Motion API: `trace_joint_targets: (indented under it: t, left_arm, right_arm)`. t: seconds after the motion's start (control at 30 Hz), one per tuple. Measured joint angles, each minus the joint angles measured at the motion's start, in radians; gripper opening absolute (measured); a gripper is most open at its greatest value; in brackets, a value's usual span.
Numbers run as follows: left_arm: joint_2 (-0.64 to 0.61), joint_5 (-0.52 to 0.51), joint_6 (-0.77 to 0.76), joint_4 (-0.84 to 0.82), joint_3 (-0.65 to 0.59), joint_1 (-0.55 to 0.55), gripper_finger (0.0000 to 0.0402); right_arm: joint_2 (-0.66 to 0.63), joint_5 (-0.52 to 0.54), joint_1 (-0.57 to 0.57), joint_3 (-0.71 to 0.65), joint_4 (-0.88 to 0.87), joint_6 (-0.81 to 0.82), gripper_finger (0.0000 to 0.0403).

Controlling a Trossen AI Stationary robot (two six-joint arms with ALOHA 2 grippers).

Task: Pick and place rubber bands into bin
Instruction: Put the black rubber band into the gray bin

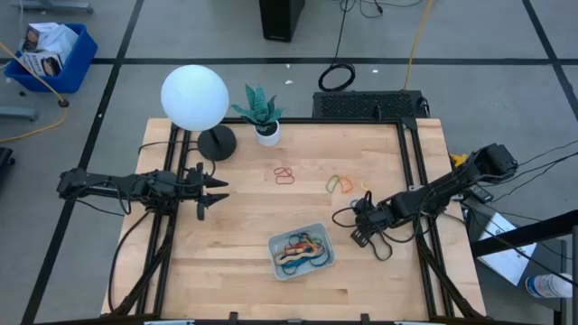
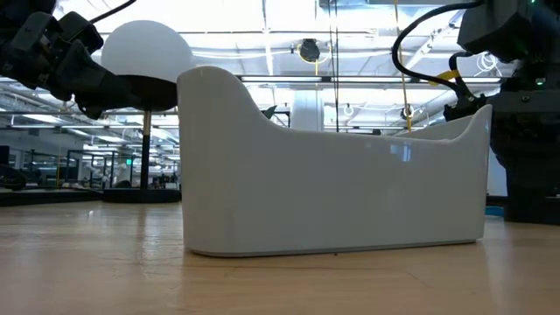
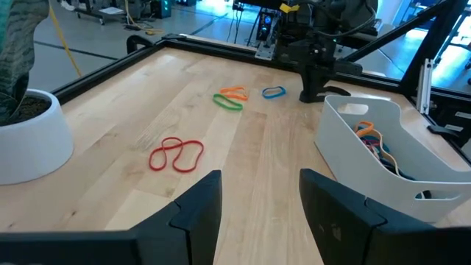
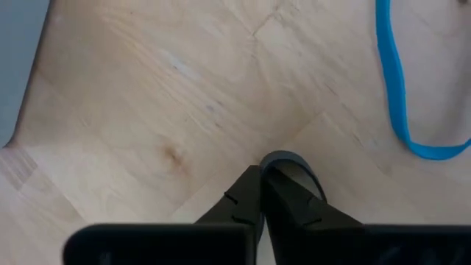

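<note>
The pale grey-blue bin (image 1: pixel 302 250) holds several coloured rubber bands (image 1: pixel 301 246) and fills the low view (image 2: pixel 332 175). On the wood lie a red band (image 1: pixel 284 175), green and orange bands (image 1: pixel 339 184) and a blue band (image 4: pixel 401 96). My right gripper (image 4: pixel 263 171) points steeply down to the right of the bin, shut on a small black band. My left gripper (image 1: pixel 212 191) hovers open at the table's left, its fingers (image 3: pixel 195 213) apart with nothing between them. My right gripper pinches a black rubber band between its two fingertips, coming from above and slanting down. A short loop of the band (image 4: pixel 294 163) bulges out beside the tips, just over the wood. Whether the band rests on the table, I cannot tell.
A white globe lamp (image 1: pixel 194 97) and a small potted plant (image 1: pixel 262 113) stand at the table's far left. Black cables (image 1: pixel 379 239) trail beside the right gripper. A black frame edges the table at the far and right sides.
</note>
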Motion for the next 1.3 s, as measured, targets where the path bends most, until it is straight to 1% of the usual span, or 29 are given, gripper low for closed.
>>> trace_joint_targets:
  t: [0.3, 0.47, 0.67, 0.87, 0.97, 1.07, 1.17, 1.23, 1.3]
  left_arm:
    - [0.000, 0.000, 0.000, 0.000, 0.000, 0.000, 0.0189]
    - [0.000, 0.000, 0.000, 0.000, 0.000, 0.000, 0.0189]
    - [0.000, 0.000, 0.000, -0.001, 0.000, 0.000, 0.0189]
    - [0.000, 0.000, 0.000, -0.001, 0.000, 0.000, 0.0189]
    - [0.000, 0.000, 0.000, -0.001, 0.000, 0.000, 0.0189]
    - [0.000, 0.000, 0.000, -0.001, 0.000, 0.000, 0.0189]
    - [0.000, 0.000, 0.000, -0.001, 0.000, 0.000, 0.0189]
    - [0.000, 0.000, 0.000, -0.001, 0.000, 0.000, 0.0189]
    - [0.000, 0.000, 0.000, -0.001, 0.000, 0.000, 0.0189]
  right_arm:
    - [-0.002, 0.000, 0.000, -0.001, 0.010, 0.006, 0.0003]
    - [-0.047, 0.007, 0.000, -0.005, 0.094, -0.014, 0.0001]
    - [-0.158, 0.124, 0.000, -0.004, 0.260, -0.078, 0.0001]
    - [-0.311, 0.262, -0.001, -0.003, 0.437, -0.238, 0.0001]
    - [-0.387, 0.322, -0.001, -0.003, 0.561, -0.392, 0.0001]
    - [-0.452, 0.370, -0.003, -0.002, 0.725, -0.563, 0.0000]
    - [-0.500, 0.373, -0.015, -0.002, 0.878, -0.699, 0.0000]
    - [-0.521, 0.372, -0.025, -0.001, 0.961, -0.762, 0.0000]
    - [-0.536, 0.368, -0.037, 0.015, 0.994, -0.810, 0.0000]
